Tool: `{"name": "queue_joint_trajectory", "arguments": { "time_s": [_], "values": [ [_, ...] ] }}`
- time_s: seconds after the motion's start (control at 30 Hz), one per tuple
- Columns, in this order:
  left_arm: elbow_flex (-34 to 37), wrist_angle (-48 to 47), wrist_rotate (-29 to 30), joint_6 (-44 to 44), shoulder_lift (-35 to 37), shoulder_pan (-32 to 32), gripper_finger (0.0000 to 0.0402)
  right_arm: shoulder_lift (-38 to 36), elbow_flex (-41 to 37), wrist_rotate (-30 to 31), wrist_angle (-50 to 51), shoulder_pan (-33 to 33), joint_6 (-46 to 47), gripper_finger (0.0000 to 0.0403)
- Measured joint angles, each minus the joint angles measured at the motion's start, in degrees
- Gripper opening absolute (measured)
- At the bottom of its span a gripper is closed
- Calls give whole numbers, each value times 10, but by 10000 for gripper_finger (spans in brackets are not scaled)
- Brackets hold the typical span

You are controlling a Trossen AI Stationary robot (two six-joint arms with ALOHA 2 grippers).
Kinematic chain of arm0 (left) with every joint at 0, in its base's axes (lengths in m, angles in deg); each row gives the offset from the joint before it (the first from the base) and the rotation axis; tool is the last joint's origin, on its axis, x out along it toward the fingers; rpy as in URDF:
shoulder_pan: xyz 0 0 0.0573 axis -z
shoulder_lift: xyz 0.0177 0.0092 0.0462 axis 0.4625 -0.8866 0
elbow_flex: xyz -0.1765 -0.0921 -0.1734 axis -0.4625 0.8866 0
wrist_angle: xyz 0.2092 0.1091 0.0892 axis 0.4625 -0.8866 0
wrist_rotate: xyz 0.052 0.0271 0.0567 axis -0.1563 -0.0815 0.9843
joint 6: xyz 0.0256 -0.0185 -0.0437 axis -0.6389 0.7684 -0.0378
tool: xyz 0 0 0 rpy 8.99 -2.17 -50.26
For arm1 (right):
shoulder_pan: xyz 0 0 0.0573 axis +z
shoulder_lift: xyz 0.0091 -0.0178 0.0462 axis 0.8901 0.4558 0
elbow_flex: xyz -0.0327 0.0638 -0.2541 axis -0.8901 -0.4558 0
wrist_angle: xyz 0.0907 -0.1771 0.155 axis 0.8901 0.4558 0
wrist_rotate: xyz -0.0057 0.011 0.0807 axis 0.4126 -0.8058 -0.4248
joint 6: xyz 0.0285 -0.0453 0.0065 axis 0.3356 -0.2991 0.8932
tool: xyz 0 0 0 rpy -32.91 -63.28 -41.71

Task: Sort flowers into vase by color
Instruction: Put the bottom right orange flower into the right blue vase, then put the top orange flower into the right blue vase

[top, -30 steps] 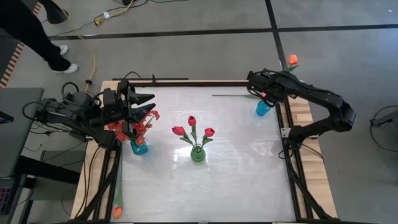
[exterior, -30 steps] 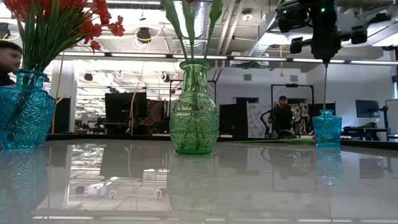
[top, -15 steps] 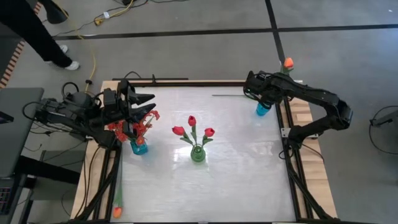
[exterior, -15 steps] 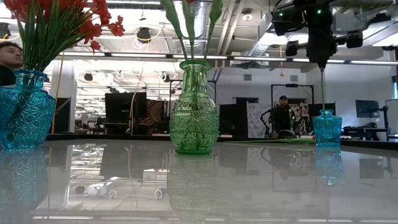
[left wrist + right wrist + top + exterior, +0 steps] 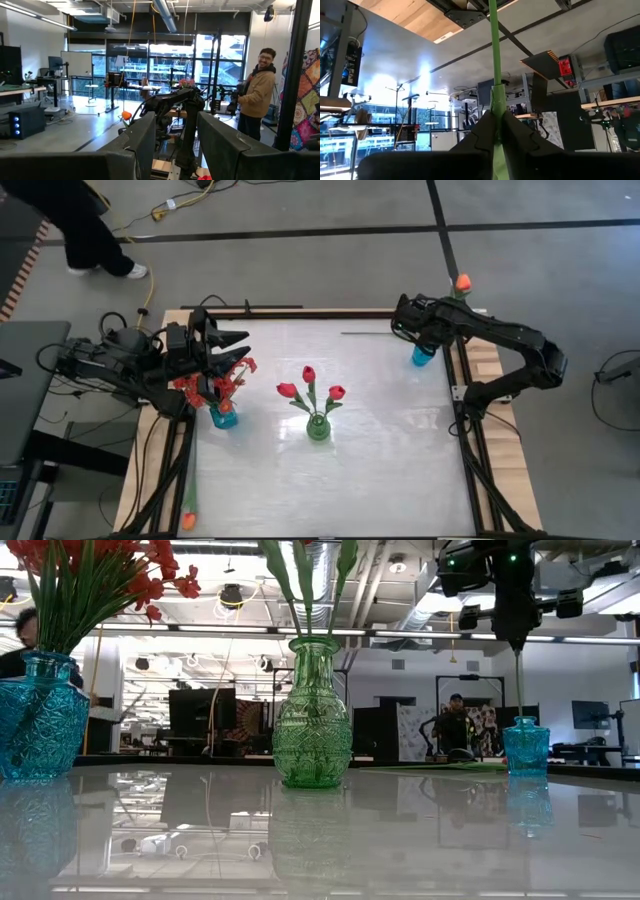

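Right end effector (image 5: pixel 418 332) up at far right corner of desk (image 5: pixel 400 440), clenched on thin green stem (image 5: pixel 495 60) of orange tulip (image 5: pixel 463 282); fingertips (image 5: pixel 485 131) pinch stem from both sides in right wrist view. Bloom sits just beyond end effector, past desk's far edge; stem hangs down from end effector toward mouth of small blue vase (image 5: pixel 525 747) directly beneath it, stem end at or in the neck, cannot tell which. Left end effector (image 5: pixel 235 348) parked over left side of desk, fingers (image 5: pixel 137 145) apart w/ a clear gap, grasping nothing. Just below and beside it, big blue vase (image 5: pixel 223 416) w/ bushy red sprays (image 5: pixel 205 385), blooms touching or near underside of the fingers seen from above. Green vase (image 5: pixel 318 427) w/ three red tulips (image 5: pixel 309 374) mid-desk, well apart from both end effectors, between the two blue vases. One more orange tulip (image 5: pixel 188 520) lying along left edge rail near front corner, well away from left end effector. Person (image 5: pixel 255 100) in tan jacket stands in room past right arm in left wrist view; another person's legs (image 5: pixel 85 230) on floor beyond left arm.
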Motion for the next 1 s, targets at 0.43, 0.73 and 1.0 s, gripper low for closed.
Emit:
{"name": "queue_joint_trajectory", "arguments": {
  "time_s": [0.43,0.73,1.0],
  "values": [
    [0,1,0,0,0,0,134,0,0,-27,0,4,43,136],
    [0,4,0,0,0,0,134,0,0,-27,2,14,113,205],
    [0,4,0,1,0,0,134,-1,0,-85,23,68,176,211]
  ]
}}
